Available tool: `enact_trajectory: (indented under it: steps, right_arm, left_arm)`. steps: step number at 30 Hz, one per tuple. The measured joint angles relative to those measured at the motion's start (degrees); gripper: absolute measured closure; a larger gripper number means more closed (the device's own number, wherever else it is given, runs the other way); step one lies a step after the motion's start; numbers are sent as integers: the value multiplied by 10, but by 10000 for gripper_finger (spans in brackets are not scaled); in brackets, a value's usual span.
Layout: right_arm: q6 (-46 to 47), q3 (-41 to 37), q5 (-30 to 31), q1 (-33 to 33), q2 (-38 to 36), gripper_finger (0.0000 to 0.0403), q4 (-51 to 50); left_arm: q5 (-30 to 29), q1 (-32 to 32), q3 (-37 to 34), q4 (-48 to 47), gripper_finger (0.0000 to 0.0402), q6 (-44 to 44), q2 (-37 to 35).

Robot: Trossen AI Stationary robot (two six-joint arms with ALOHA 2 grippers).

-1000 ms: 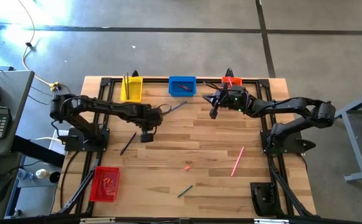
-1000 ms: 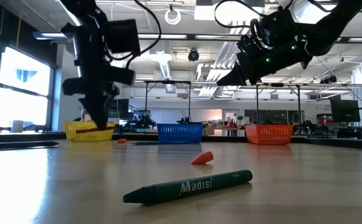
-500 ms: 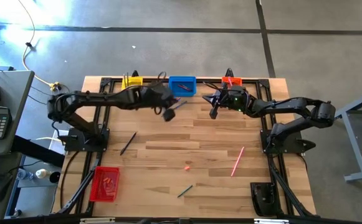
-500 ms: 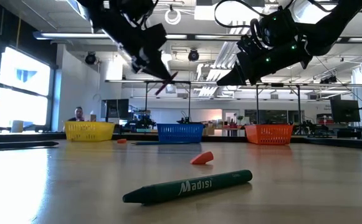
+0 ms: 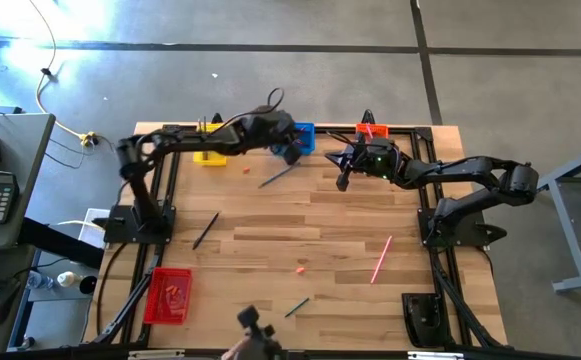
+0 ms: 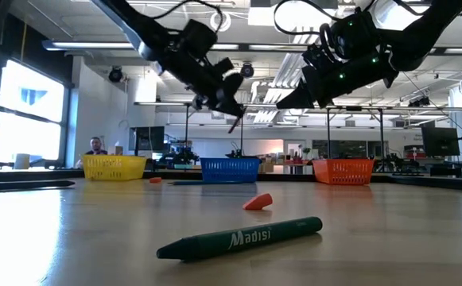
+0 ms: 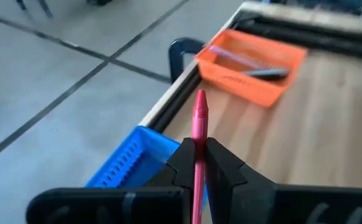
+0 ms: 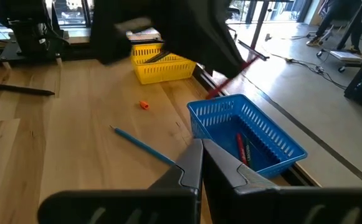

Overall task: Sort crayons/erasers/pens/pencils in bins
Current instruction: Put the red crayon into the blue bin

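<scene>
My left gripper [image 5: 292, 150] hangs over the blue bin [image 5: 302, 129] at the far edge, shut on a reddish-pink crayon [image 7: 199, 115]. The right wrist view shows that crayon [image 8: 233, 78] above the blue bin [image 8: 243, 134], which holds crayons. My right gripper [image 5: 343, 180] hovers shut and holding nothing just right of the blue bin, near the orange bin [image 5: 371, 130]. On the table lie a green crayon [image 5: 297, 306], a small red eraser [image 5: 300, 267], a pink pen [image 5: 381, 258], a dark pen [image 5: 205, 230] and a bluish stick [image 5: 275, 177]. My left gripper pinches the crayon's lower shaft [image 7: 199, 135] between its two fingers. The crayon lies along the fingers, and its pointed end [image 7: 200, 97] sticks out past the fingertips. It is lifted clear of the table, slanting down over the blue bin [image 7: 131, 158].
The yellow bin [image 5: 210, 154] sits partly under the left arm. The red bin [image 5: 168, 296] is at the near left. A tiny orange lump [image 5: 247, 170] lies near the bluish stick. A dark object [image 5: 255, 330] shows at the near edge.
My left gripper has risen from the table's left middle and swung toward the far edge and right, carrying the reddish crayon lifted clear, and has tipped from pointing down to slanting over the blue bin. The dark object has appeared at the near edge.
</scene>
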Motion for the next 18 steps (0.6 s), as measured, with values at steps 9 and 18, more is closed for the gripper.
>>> enact_trajectory:
  steps: [9,18]
  right_arm:
    - [-12,0,0,0,0,402,0]
    - [-12,0,0,0,0,402,0]
  left_arm:
    - [-1,42,133,-99,398,19,123]
    - [15,52,161,-117,398,28,172]
